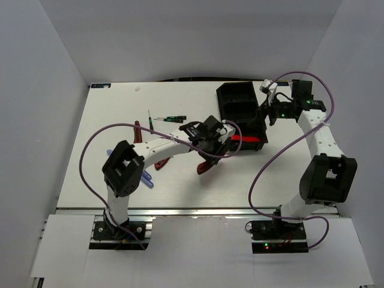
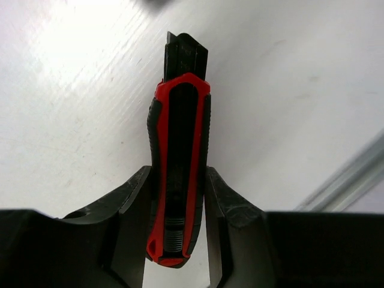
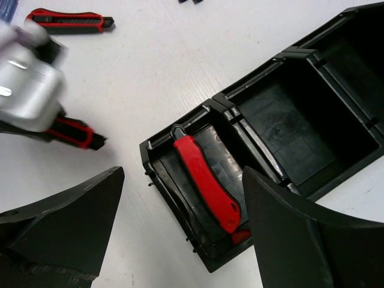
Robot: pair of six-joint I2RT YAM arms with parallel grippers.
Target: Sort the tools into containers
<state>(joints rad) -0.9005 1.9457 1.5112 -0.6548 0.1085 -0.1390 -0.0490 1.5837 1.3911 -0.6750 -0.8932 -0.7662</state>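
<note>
My left gripper [image 1: 207,157] is shut on a red-and-black knife [image 1: 203,167], held by its handle between both fingers in the left wrist view [image 2: 179,150], blade end pointing away over the white table. The black three-compartment tray [image 1: 237,96] stands at the back right. A red knife [image 1: 243,139] lies in its nearest compartment, also seen in the right wrist view [image 3: 207,183]. My right gripper [image 1: 264,117] is open and empty above that end of the tray [image 3: 282,120].
Two more red-and-black knives [image 1: 138,129] [image 1: 161,163] lie left of centre, one partly under the left arm. Thin precision screwdrivers [image 1: 170,119] lie at the back. Blue-handled screwdrivers [image 1: 147,179] lie near the left arm's elbow. Purple cables loop over both arms.
</note>
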